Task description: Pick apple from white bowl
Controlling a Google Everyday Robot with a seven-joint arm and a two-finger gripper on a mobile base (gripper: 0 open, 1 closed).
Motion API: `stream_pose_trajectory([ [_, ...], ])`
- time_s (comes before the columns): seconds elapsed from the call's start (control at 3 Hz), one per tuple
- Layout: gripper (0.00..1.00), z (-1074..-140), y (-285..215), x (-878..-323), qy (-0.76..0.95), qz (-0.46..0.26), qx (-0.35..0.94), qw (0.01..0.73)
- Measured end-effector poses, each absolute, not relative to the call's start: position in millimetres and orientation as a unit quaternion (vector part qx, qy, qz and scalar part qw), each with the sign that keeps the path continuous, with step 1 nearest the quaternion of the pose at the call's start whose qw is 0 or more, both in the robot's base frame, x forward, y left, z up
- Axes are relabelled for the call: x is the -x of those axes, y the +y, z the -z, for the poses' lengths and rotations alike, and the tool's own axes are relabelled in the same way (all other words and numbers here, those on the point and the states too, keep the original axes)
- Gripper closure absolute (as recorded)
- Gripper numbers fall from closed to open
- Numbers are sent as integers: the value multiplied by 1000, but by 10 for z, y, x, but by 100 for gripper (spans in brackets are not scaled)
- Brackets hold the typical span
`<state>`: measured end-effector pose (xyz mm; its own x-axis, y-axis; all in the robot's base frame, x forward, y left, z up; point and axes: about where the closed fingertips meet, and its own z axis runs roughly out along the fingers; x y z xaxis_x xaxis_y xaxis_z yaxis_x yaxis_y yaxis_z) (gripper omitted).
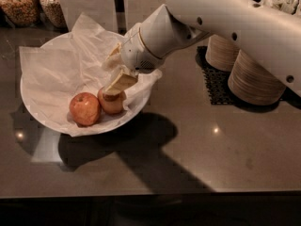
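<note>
The gripper point(112, 74) hung over the right side of the white bowl point(123, 120), reaching in from the right on the long white arm point(235, 22) so that its wrist stayed above the rim and only the fingers point(120, 82) dipped inside. The two fingers stood well apart, closed on nothing. The nearer one slanted down until its tip lay on, or just over, the top of the apple point(113, 105), while the farther one sat back over the crumpled paper point(61, 74) lining the bowl. The apple rested just below that nearer fingertip, not yet between the pair, which suggested the wide spread was kept so the jaws could straddle it. The redder apple point(85, 108) lay touching or nearly touching it, on the side away from the fingers, a likely obstacle for a finger sliding past. The stacked paper bowls point(256, 81) stood well to the right of the wrist, clear of the reach.
</note>
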<state>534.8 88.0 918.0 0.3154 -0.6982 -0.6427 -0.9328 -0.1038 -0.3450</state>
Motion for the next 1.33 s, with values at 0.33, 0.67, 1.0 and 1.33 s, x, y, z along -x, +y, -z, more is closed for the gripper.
stream_pose_trajectory([
  [0.33, 0, -9180, 880, -5348, 562, -162, 725, 363],
  [0.67, 0, -9181, 880, -5347, 562, -161, 725, 363],
  [1.0, 0, -9250, 916, -5277, 569, -146, 729, 351],
  [1.33, 0, -9360, 1001, -5093, 588, -101, 738, 315],
])
